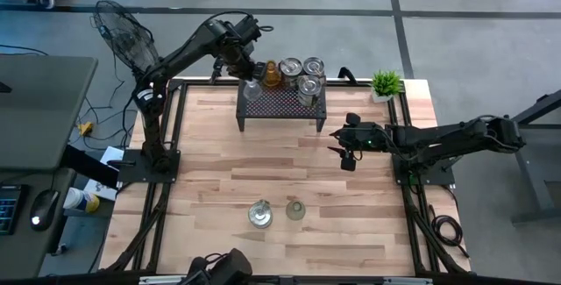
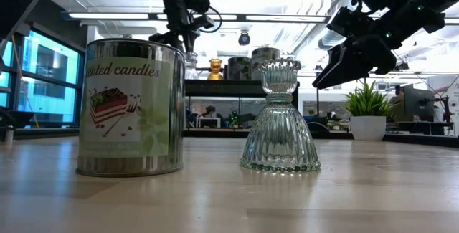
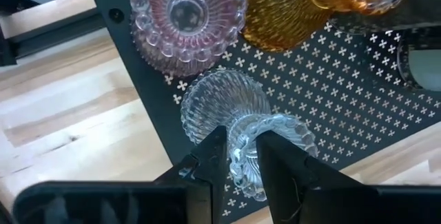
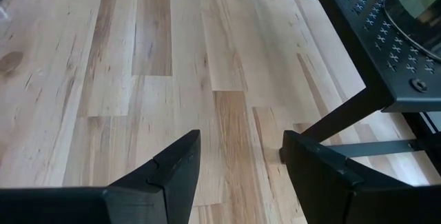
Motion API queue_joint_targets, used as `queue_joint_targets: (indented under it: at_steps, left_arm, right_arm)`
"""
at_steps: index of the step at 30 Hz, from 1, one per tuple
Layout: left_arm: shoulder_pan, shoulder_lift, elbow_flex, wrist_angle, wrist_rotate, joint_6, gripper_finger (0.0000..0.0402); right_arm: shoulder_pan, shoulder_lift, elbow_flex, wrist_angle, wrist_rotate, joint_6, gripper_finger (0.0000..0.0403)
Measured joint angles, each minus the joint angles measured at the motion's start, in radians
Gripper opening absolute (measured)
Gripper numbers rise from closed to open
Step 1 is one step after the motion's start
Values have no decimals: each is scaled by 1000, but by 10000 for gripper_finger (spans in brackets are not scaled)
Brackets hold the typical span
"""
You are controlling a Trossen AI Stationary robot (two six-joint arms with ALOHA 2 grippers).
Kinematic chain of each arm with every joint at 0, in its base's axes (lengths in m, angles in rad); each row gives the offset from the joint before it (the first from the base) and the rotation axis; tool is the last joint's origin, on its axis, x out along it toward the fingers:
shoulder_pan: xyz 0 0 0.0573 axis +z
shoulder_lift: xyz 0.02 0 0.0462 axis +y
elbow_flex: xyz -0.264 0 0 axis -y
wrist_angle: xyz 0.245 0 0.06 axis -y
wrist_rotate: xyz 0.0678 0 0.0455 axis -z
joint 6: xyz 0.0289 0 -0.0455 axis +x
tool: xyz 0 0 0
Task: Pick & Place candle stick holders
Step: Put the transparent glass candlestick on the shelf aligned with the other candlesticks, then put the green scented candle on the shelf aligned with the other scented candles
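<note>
Left end effector (image 3: 238,156) narrowly straddles clear ribbed holder (image 3: 238,124) on black rack (image 3: 331,93) | right end effector (image 4: 241,158) wide beside rack | advice: lift clear straight up, avoiding pink holder (image 3: 187,17)

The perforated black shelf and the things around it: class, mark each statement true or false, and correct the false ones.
1. The left gripper has its fingers around a clear ribbed holder on the black shelf. True.
2. The right gripper holds an amber holder. False: it is open and empty, over bare table.
3. An amber holder stands on the shelf. True.
4. The potted plant stands on the shelf. False: it is at the table's far right corner.
5. Two items stand near the table's front edge. True.
</note>
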Motion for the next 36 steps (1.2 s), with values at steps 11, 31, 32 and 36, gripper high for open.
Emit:
queue_joint_targets:
  at_steps: [11,31,32,36]
  left_arm:
    - [0,0,0,-4,5,12,78]
    - [-1,-2,0,-7,25,71,98]
    - [-1,-3,0,-7,25,78,107]
    - [-1,-3,0,-1,32,81,154]
  right_arm:
    - [0,0,0,-8,0,0,199]
    - [0,0,0,-8,0,2,199]
    - [0,0,0,-8,0,2,199]
    - [0,0,0,-8,0,1,199]
